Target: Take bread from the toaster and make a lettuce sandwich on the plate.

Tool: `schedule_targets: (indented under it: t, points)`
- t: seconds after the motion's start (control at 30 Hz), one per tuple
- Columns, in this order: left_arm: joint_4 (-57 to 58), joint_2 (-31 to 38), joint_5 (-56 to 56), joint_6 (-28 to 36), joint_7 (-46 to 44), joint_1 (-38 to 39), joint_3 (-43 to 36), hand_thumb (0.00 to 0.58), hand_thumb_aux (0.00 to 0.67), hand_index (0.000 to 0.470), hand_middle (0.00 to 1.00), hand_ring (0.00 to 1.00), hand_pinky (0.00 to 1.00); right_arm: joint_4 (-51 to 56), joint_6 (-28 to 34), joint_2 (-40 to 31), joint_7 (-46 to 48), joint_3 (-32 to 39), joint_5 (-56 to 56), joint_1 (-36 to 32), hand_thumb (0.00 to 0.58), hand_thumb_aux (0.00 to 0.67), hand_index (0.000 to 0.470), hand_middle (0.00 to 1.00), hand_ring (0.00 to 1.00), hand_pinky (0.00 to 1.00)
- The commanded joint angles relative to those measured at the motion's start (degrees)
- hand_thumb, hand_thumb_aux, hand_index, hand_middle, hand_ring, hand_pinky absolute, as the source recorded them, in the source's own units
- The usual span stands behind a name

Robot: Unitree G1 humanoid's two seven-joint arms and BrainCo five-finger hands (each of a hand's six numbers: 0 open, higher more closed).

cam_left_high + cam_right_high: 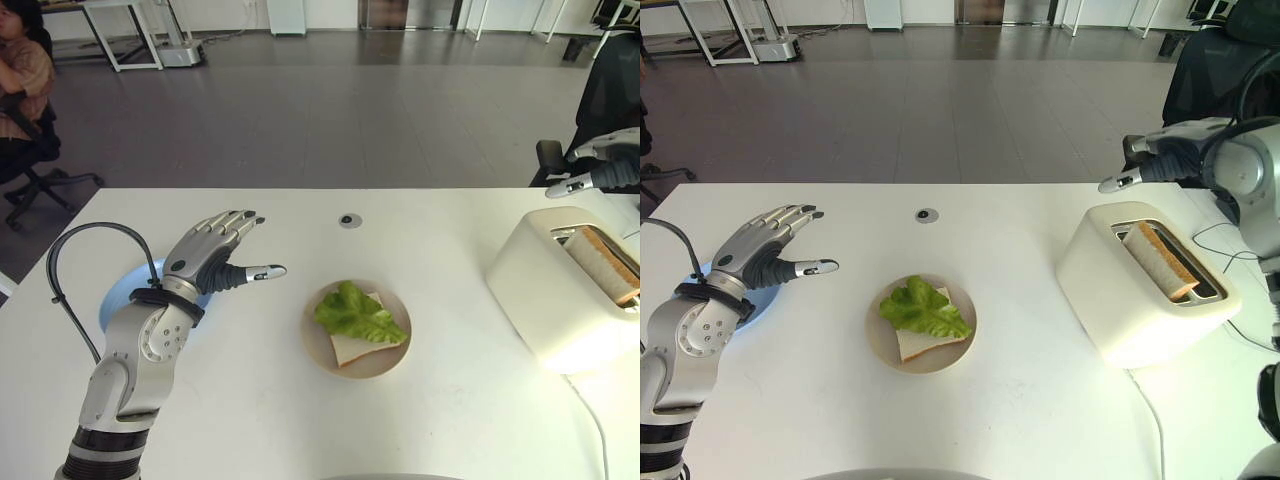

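A beige plate [385,365] sits mid-table with a slice of bread [352,350] on it and a green lettuce leaf [357,312] laid on top. At the right stands a cream toaster [1130,300] with one toasted bread slice [1160,260] standing up in its slot. My right hand [1150,163] hovers open above the toaster's far left corner, holding nothing. My left hand [215,250] is open with fingers spread, raised over the left part of the table, well left of the plate.
A light blue plate [115,305] lies under my left wrist at the table's left. A small round grommet [350,220] sits at the table's far middle. A white cord [1150,425] runs from the toaster toward the front edge. A black cable [70,270] loops off my left arm.
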Motion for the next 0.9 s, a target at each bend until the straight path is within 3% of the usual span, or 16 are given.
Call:
schedule_targets:
  t: [0.03,0.53,0.57,0.6,0.63,0.67,0.73,0.9]
  points:
    - [0.81,0.34,0.22,0.27,0.35,1.29,0.15,0.000,0.000,0.000,0.00,0.00,0.00,-3.35,0.57,-3.95,2.08,-2.43,-1.37,4.93,0.000,0.000,0.000,0.00,0.00,0.00]
    - [0.13,1.02,-0.10,1.30,0.66,3.33,2.09,0.000,0.000,0.000,0.00,0.00,0.00,-16.37,2.84,-9.87,8.41,-16.75,6.40,25.69,0.000,0.000,0.000,0.00,0.00,0.00]
    - [0.20,0.99,-0.14,1.28,0.72,3.31,2.08,0.000,0.000,0.000,0.00,0.00,0.00,-17.00,3.03,-9.93,8.33,-17.56,6.37,27.09,0.036,0.021,0.015,0.00,0.00,0.00]
    - [0.30,0.94,-0.15,1.26,0.78,3.28,2.01,0.000,0.000,0.000,0.00,0.00,0.00,-17.54,3.16,-9.93,8.30,-18.19,6.36,28.27,0.160,0.100,0.070,0.00,0.00,0.00]
    - [0.39,0.86,-0.13,1.24,0.85,3.24,1.90,0.000,0.000,0.000,0.00,0.00,0.00,-18.18,3.29,-9.82,8.43,-18.76,6.63,29.62,0.449,0.352,0.247,0.00,0.00,0.00]
    - [0.46,0.76,-0.10,1.21,0.89,3.23,1.74,0.000,0.000,0.000,0.00,0.00,0.00,-18.79,3.39,-9.67,8.46,-19.25,6.73,30.87,0.548,0.512,0.359,0.00,0.00,0.00]
    - [0.55,0.64,-0.12,1.20,0.91,3.24,1.56,0.000,0.000,0.000,0.00,0.00,0.00,-19.74,3.58,-9.25,8.59,-19.78,7.07,32.71,0.580,0.670,0.470,0.00,0.00,0.00]
    - [0.92,0.39,-0.31,1.06,1.02,3.32,1.18,0.000,0.000,0.000,0.00,0.00,0.00,-20.64,3.86,-8.54,8.50,-19.96,7.84,36.99,0.580,0.670,0.470,0.00,0.00,0.00]
